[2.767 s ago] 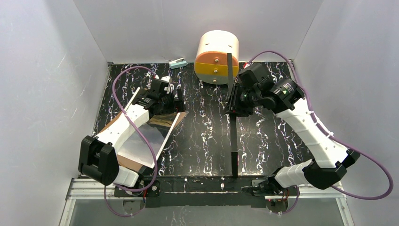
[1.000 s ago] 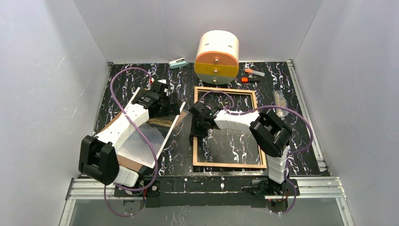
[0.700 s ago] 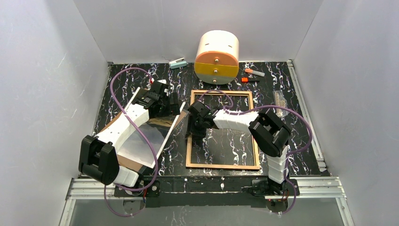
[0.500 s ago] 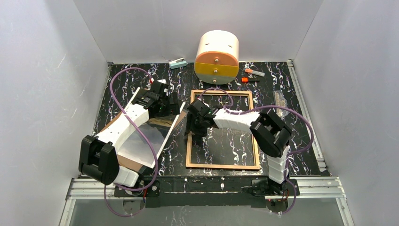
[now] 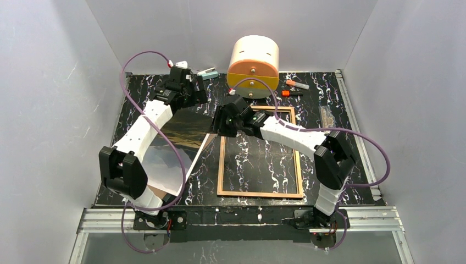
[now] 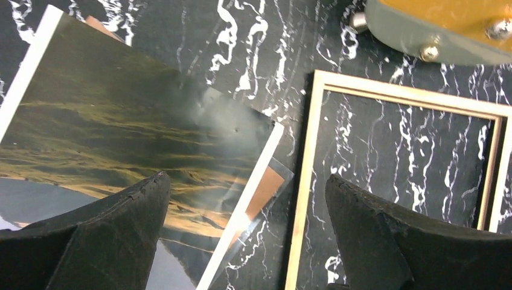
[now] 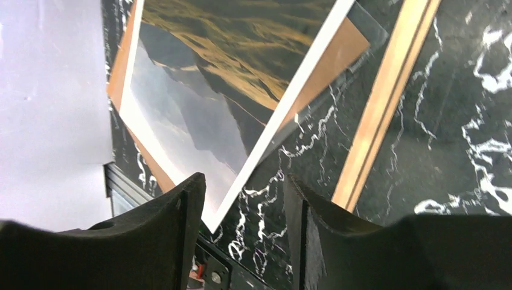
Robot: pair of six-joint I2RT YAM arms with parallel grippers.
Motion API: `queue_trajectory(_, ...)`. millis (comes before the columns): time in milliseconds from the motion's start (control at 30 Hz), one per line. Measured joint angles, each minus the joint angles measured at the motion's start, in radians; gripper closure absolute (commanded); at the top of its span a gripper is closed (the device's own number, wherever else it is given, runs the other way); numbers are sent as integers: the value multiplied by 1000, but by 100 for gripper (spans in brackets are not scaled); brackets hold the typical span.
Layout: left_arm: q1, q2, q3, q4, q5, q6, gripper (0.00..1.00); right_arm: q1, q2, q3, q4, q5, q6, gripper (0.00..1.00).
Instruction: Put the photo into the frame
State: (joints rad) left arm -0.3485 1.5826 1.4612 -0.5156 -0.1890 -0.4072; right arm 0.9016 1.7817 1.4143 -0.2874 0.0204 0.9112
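Note:
The frame [image 5: 221, 165] lies flat on the table with its tan wooden rim up, right of centre. It also shows in the left wrist view [image 6: 304, 181] and the right wrist view [image 7: 380, 115]. The photo [image 5: 178, 132] lies landscape side up on a brown backing board, just left of the frame. It also shows in the left wrist view [image 6: 121, 133] and the right wrist view [image 7: 229, 78]. My left gripper [image 5: 195, 98] is open and empty above the photo's far end. My right gripper [image 5: 222, 125] is open and empty above the frame's far left corner.
The brown backing board [image 6: 268, 187] sticks out under the photo's corner, with a clear sheet's corner beyond it. A cream and orange drawer unit [image 5: 253, 66] stands at the back. A small teal item [image 5: 207, 73] and markers [image 5: 297, 85] lie beside it. Grey walls enclose three sides.
The frame, held on edge by my right gripper earlier, now lies flat and was slid left. Both grippers have since lifted away, the left off the photo and the right off the frame's left rim.

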Motion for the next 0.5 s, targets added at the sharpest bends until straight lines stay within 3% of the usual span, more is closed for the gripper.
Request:
queue_trajectory(233, 160, 33, -24, 33, 45, -29, 5, -31, 117, 82, 48, -74, 22, 51)
queue_trajectory(500, 315, 68, -170, 66, 81, -51, 14, -30, 267, 87, 80, -127, 143, 48)
